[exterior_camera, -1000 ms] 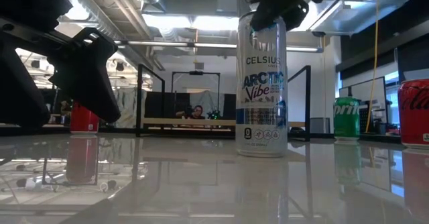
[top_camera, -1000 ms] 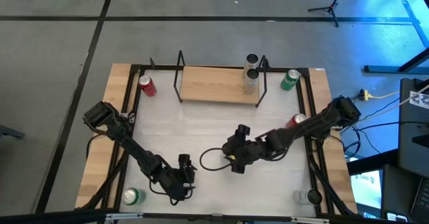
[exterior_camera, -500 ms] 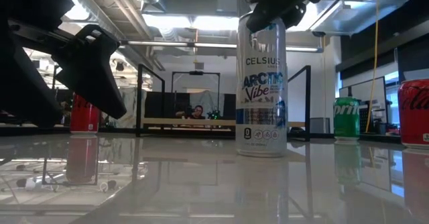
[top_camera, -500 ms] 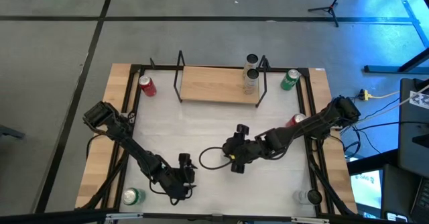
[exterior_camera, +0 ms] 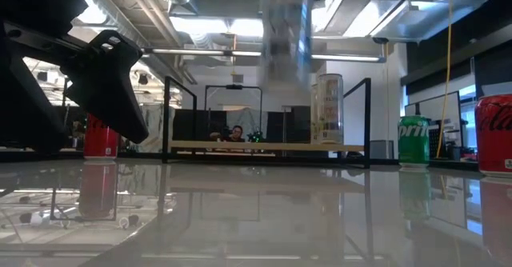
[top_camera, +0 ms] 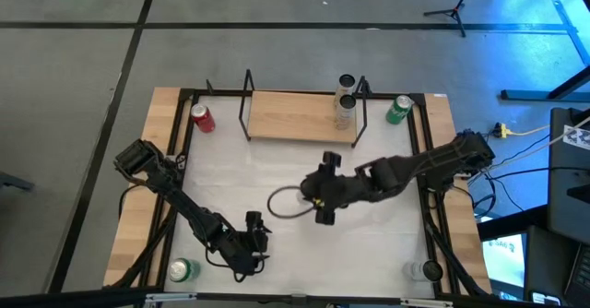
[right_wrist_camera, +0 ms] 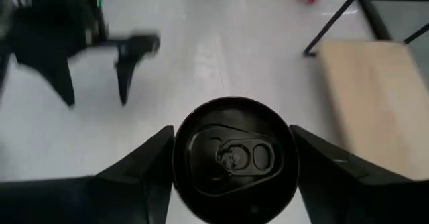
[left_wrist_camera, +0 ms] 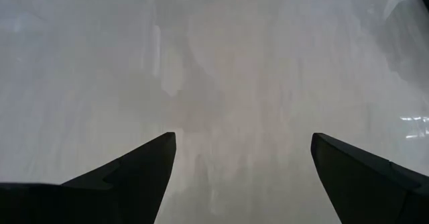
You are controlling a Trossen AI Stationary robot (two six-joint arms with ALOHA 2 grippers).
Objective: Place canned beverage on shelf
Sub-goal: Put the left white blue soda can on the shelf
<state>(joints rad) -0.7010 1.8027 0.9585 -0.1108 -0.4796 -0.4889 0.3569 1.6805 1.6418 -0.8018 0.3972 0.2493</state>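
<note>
Lifted off the table since before, the black-topped can (right_wrist_camera: 233, 158) sits pinched between the right fingers (right_wrist_camera: 144, 162); left fingers (left_wrist_camera: 137, 165) spread.

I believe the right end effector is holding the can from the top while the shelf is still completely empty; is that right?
Not quite. The right end effector does grip the can at its top, but the shelf is not empty: the high view shows a can already standing at its right end, and the low view shows it upright on the board.
</note>
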